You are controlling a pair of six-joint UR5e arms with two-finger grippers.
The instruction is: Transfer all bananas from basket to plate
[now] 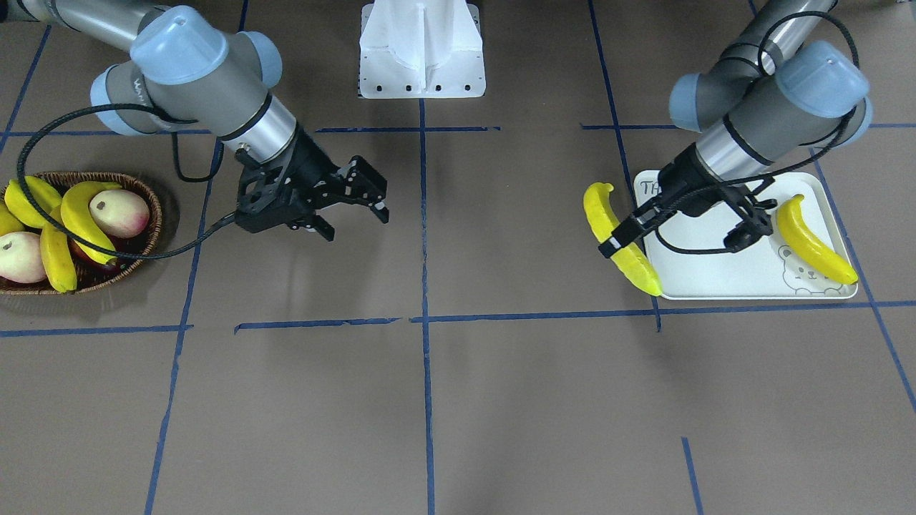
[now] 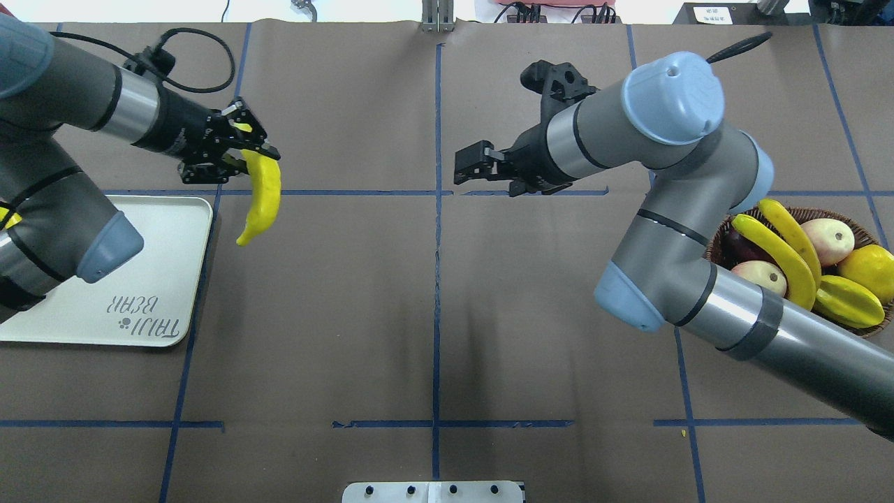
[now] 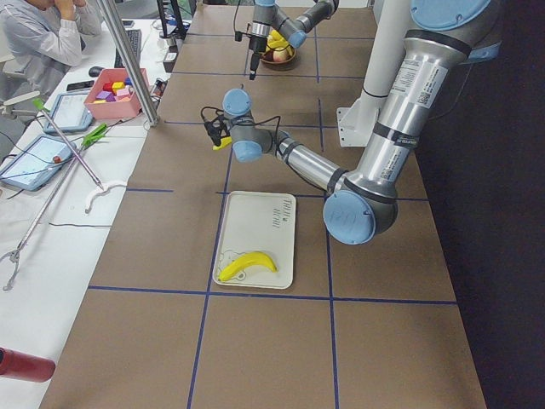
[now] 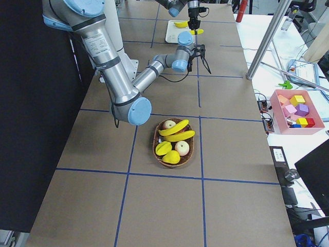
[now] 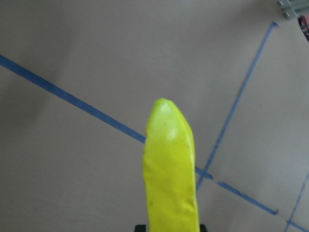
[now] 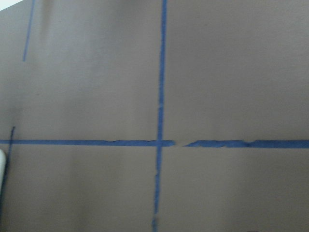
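While one smooth, curved, bright yellow banana point(image 1: 816, 242) already lies flat on the white rectangular plate with rounded corners point(image 2: 140, 265), by the worktop's left edge on the robot's side, the job looks about half done. That banana's long axis runs slantwise across the plate's left end, beside the grey bear print. Level with it, toward the worktop's right edge, the shallow basket of dark brown woven wicker point(image 1: 156, 211) holds two more bananas point(image 2: 775, 253) side by side on top of pink-white peaches and a ribbed starfruit.

Farther out, just beyond the plate's far right corner, the left gripper point(image 2: 248, 157) is clamped on a slender yellow banana point(image 2: 262, 202), held clear of the worktop. Its long axis appears nearer flat than upright. The step in hand is the carry to the plate. Next, I judge, the arm must draw it over bare plate, lower it, lay it flat clear of the first, then let go.

At similar depth, near the worktop's middle, the right gripper point(image 1: 356, 222) hovers with jaws spread and nothing between them, well apart from the basket.
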